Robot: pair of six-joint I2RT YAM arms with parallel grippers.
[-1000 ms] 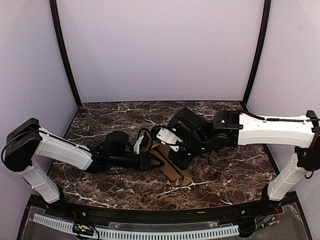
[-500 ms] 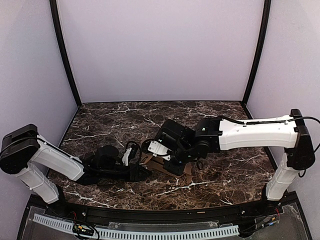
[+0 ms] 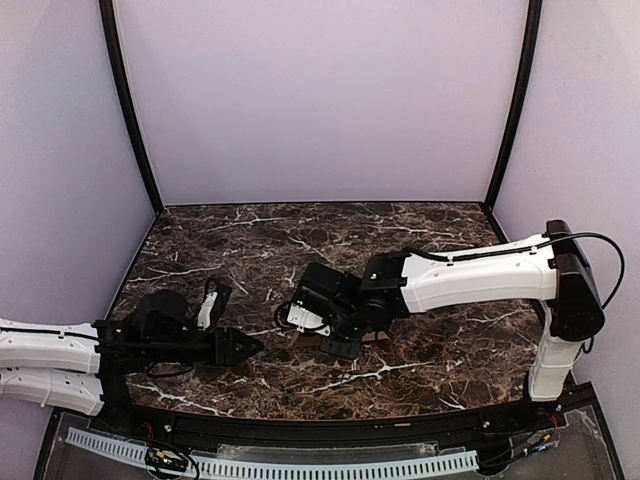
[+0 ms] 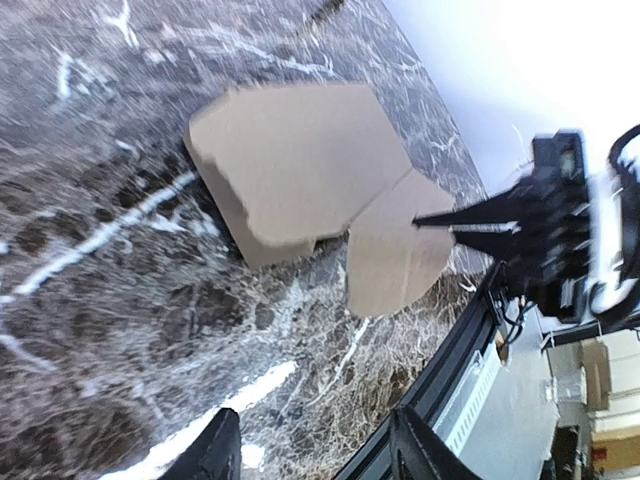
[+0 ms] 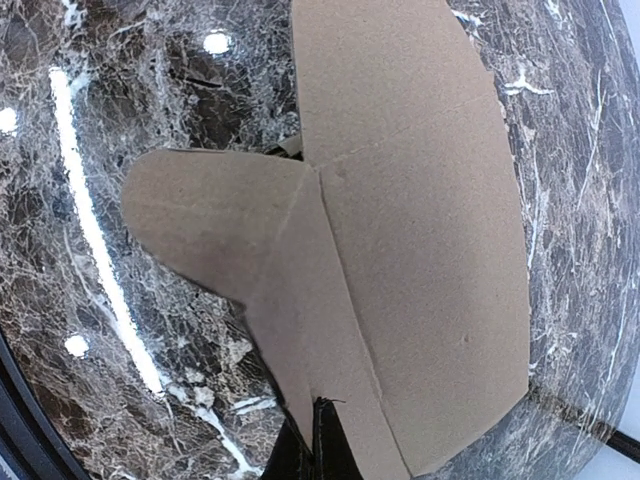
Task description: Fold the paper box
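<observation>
The paper box [image 4: 300, 160] lay near the middle of the dark marbled tabletop [image 3: 250, 240], slightly toward the near edge. From the top camera it was almost entirely hidden under the right arm's wrist. In the right wrist view the plain brown cardboard [image 5: 420, 250] filled most of the frame. A broad panel ran up and to the right, a rounded flap [image 5: 200, 210] stuck out to the left, and creases met where the two joined. The right end effector [image 5: 320, 440] was closed tight, and its dark fingertips met the near edge of the cardboard. The left wrist view showed the same tips [image 4: 430, 221] as one narrow point touching a smaller flap [image 4: 390, 255]. Whether they pinched the sheet or only pressed against it could not be told. The left arm stretched low along the near left side of the tabletop. Its end effector [image 3: 240, 347] pointed toward the box but stood well apart from it. Its two fingers [image 4: 215, 450] were spread partway, with only bare marble between them and nothing held.
</observation>
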